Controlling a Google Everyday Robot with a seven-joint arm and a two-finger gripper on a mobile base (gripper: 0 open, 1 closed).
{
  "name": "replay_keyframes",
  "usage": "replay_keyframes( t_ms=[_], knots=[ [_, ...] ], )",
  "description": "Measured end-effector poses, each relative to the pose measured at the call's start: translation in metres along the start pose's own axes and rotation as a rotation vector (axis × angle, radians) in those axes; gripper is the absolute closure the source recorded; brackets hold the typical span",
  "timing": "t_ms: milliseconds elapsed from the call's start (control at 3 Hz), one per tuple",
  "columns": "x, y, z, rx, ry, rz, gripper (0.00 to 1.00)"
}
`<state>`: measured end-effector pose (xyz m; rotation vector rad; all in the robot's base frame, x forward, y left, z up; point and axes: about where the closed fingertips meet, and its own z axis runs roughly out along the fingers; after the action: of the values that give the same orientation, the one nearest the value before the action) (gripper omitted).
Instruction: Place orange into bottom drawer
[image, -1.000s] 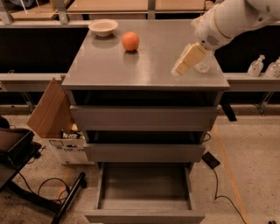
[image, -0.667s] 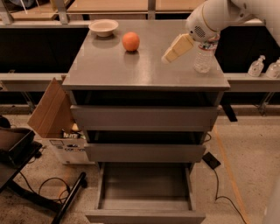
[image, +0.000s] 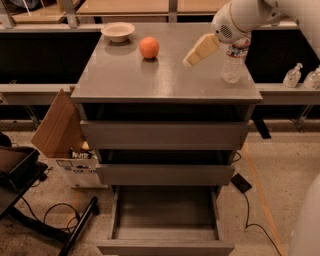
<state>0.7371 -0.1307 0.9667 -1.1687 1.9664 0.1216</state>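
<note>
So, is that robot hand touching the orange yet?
Apart. The camera view shows the gripper hanging beside the orange, with bare cabinet top between them.

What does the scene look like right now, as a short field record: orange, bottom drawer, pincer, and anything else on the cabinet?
orange: resting on the cabinet top, towards the back, just right of the cream bowl
bottom drawer: pulled open, nothing visible inside
pincer: over the cabinet top, right of the orange and apart from it, angled down-left
water bottle: upright near the right edge, beside the pincer
status: orange not yet grasped
</note>
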Motion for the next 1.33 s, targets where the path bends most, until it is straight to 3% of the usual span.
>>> replay_keyframes(
  t_ms=[333,667,1000,1333],
  knots=[
    [-0.006,-0.010,0.014,0.011,-0.042,0.019,0.00],
    [-0.010,-0.025,0.048,0.048,-0.104,0.086,0.00],
    [-0.021,-0.053,0.076,0.125,-0.198,0.170,0.00],
    [-0.034,-0.077,0.103,0.157,-0.292,0.236,0.00]
  ],
)
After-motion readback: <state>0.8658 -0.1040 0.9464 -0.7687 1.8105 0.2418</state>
